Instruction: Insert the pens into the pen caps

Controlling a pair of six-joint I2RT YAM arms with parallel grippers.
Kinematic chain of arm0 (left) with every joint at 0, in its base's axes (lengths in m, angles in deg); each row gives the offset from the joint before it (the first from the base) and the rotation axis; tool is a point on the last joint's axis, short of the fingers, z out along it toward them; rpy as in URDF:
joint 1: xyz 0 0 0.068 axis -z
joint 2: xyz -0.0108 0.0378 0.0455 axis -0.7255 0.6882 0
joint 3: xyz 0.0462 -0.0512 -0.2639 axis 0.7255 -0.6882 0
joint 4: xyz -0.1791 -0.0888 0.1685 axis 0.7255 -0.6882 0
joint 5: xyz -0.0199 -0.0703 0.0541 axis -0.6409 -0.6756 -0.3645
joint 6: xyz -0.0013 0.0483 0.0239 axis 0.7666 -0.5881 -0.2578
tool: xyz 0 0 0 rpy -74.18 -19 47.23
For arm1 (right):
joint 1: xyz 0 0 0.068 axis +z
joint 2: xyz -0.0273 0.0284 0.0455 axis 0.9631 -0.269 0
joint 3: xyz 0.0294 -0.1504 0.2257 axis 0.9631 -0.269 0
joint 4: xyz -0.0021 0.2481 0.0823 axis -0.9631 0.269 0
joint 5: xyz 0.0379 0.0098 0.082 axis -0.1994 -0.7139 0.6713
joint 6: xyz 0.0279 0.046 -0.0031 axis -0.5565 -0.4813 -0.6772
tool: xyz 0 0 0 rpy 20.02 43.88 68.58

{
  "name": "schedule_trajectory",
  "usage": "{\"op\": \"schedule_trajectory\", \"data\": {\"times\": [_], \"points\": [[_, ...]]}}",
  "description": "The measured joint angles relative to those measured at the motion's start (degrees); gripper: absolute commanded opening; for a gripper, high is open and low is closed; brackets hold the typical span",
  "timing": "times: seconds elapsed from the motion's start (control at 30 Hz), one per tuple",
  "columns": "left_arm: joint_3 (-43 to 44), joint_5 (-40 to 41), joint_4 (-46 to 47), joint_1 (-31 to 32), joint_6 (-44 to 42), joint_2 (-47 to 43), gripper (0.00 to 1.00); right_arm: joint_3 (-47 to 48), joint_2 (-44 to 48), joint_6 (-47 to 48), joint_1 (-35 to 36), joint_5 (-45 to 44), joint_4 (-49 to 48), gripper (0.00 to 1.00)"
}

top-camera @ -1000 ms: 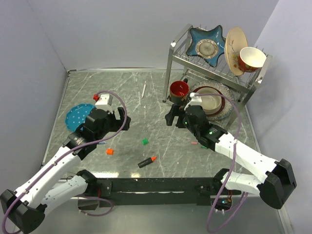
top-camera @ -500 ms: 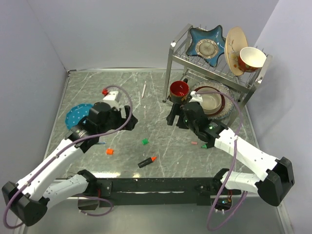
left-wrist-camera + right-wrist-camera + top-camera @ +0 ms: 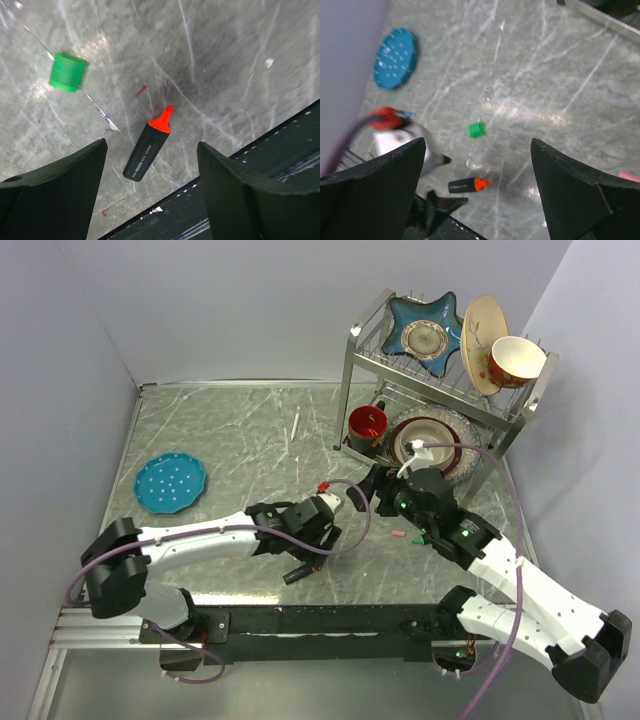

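An orange-tipped black marker [image 3: 148, 145] lies on the table near the front edge, tip pointing away from the rail. My left gripper [image 3: 150, 200] hovers open just above it, one finger on each side, touching nothing. A green cap [image 3: 67, 72] lies a little beyond the marker. In the top view the left gripper [image 3: 312, 545] covers the green cap and only the marker's [image 3: 293, 577] end shows. My right gripper [image 3: 368, 492] hangs open and empty to the right. A pink cap [image 3: 398, 534] lies below it. A thin white pen [image 3: 295, 425] lies farther back.
A blue plate [image 3: 171, 483] lies at the left. A metal dish rack [image 3: 440, 380] with plates and bowls stands at the back right, and a red mug [image 3: 367, 425] stands at its foot. The black front rail [image 3: 320, 620] runs just in front of the marker.
My left arm has swung from the left side of the table to the centre front, over the orange-tipped marker, and its jaws have narrowed a little. The right gripper rose slightly.
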Motion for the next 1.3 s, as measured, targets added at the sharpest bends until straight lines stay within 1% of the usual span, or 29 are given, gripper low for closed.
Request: {"op": "schedule_trajectory", "data": {"times": [0.13, 0.27, 0.57, 0.73, 0.83, 0.87, 0.93, 1.0, 1.03, 1.1, 1.13, 1.23, 1.3], "points": [[0.00, 0.96, -0.09, 1.57, -0.70, 2.19, 0.72, -1.40, 2.95, -0.57, -0.04, -0.83, -1.33, 0.90], [-0.02, 0.94, 0.35, 2.08, -1.84, 3.96, 0.66, -3.43, 5.55, -2.03, -0.04, -2.58, -1.40, 0.88], [-1.79, -0.17, 1.44, 2.05, -3.32, 9.09, 0.62, -5.75, 13.00, -4.76, -0.07, -8.85, -2.05, 0.87], [-1.64, -1.68, 1.53, 2.14, -4.44, 12.37, 0.61, -5.88, 13.86, -5.31, -0.07, -10.21, -3.34, 0.87], [-1.55, -1.90, 1.49, 2.14, -4.68, 12.61, 0.58, -5.88, 13.84, -5.53, -0.07, -10.80, -3.58, 0.87], [-1.29, -1.99, 1.27, 2.14, -4.74, 12.87, 0.54, -5.88, 13.86, -5.55, -0.07, -10.95, -3.61, 0.87], [-0.70, -2.05, 0.81, 2.14, -4.74, 13.42, 0.50, -5.88, 13.90, -5.60, -0.07, -11.15, -3.63, 0.87], [-0.04, -2.21, 0.48, 2.14, -4.79, 13.99, 0.40, -5.88, 13.97, -5.60, -0.07, -11.30, -3.61, 0.87], [0.17, -2.21, 0.28, 2.14, -4.85, 14.16, 0.32, -5.88, 14.21, -5.60, -0.07, -11.37, -3.63, 0.87], [0.35, -2.21, 0.24, 2.12, -5.07, 14.29, 0.22, -5.88, 14.64, -5.55, -0.07, -11.52, -3.61, 0.87], [0.39, -2.27, 0.26, 2.14, -5.14, 14.32, 0.13, -5.88, 14.84, -5.53, -0.07, -11.56, -3.63, 0.87], [0.42, -2.19, 0.26, 2.14, -4.94, 14.29, 0.04, -5.88, 15.21, -5.51, -0.07, -11.54, -3.63, 0.87], [0.50, -1.86, 0.15, 2.01, -4.48, 14.21, 0.01, -5.88, 15.30, -5.42, -0.07, -11.45, -3.67, 0.87]]}}
